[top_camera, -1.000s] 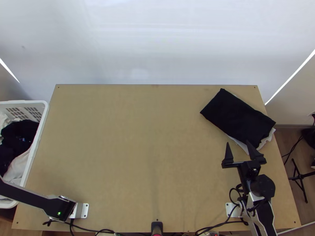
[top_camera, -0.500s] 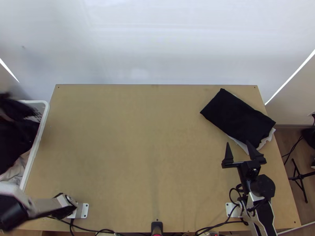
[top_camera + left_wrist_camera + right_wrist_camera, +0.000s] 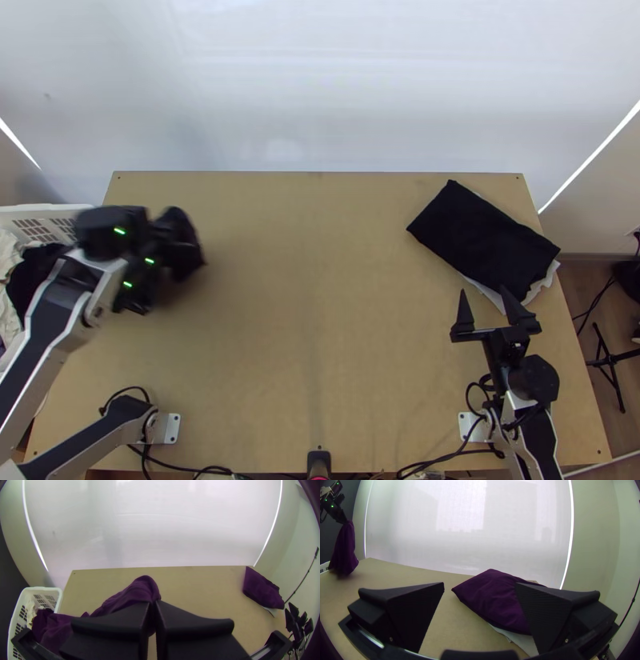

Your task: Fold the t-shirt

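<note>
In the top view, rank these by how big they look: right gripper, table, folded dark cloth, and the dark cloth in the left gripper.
1. Table
2. Folded dark cloth
3. Right gripper
Held dark cloth: blurred and partly hidden, so unranked.

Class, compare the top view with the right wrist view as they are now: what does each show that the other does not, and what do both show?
Top view: the base plates and the cloths inside the basket.
Right wrist view: blocky shadows on the blind, and the held cloth hanging from the left gripper.
Both: table, basket, held cloth, folded dark cloth over white cloth, open right gripper.
</note>
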